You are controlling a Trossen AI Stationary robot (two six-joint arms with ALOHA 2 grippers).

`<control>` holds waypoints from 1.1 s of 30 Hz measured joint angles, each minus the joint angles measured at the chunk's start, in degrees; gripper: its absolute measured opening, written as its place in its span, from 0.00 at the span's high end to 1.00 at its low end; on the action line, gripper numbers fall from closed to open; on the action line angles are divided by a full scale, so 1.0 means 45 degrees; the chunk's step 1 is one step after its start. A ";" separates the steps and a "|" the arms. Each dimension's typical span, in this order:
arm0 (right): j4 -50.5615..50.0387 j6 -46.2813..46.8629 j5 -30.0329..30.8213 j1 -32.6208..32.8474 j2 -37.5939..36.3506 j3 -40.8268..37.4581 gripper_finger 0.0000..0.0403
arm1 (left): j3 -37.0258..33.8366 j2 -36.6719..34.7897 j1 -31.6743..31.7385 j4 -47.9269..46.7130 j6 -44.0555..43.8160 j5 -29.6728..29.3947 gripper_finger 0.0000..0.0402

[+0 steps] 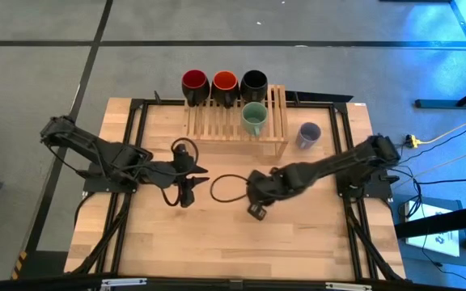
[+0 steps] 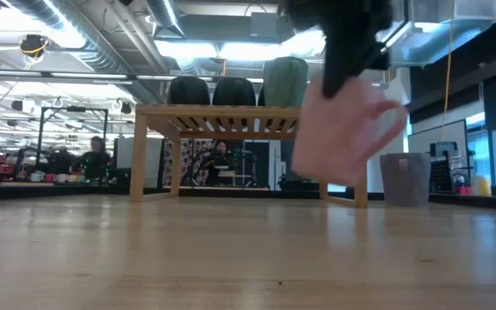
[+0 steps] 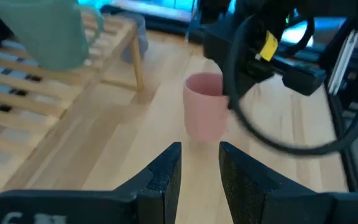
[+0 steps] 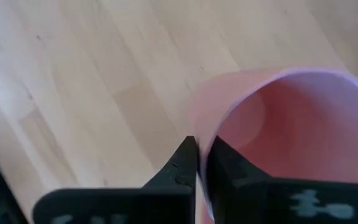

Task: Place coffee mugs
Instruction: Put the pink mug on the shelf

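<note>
The pink mug (image 2: 344, 138) hangs in my right gripper (image 4: 201, 152) above the table's middle; in the high view the right arm (image 1: 314, 171) hides it. My left gripper (image 3: 201, 155) is open and level, left of the pink mug (image 3: 204, 109), and touches nothing. On the slatted rack (image 1: 225, 128) the green mug (image 1: 254, 120) stands near its right end. The dark red (image 1: 195, 84), red-orange (image 1: 225, 84) and black (image 1: 254, 82) mugs stand along its far edge. The lavender-blue mug (image 1: 309, 134) stands on the table right of the rack. My right gripper holds the pink mug by its wall at the rim (image 4: 209, 132), one finger inside the mug and one outside. The fingers come from above, pointing down. The mug is lifted clear of the table and hangs tilted below the fingers (image 2: 351, 60).
A black cable loop (image 1: 226, 187) lies between the two grippers. The rack stands on legs (image 2: 138, 155) at the table's far middle. Bare wood (image 1: 217, 242) fills the near half of the table. People and furniture show in the room behind.
</note>
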 joint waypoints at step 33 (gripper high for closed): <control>-0.0603 -0.2685 0.1020 0.0848 0.0074 0.1860 0.61 | -0.0017 0.0110 -0.0029 -0.0480 -0.0351 0.0156 0.75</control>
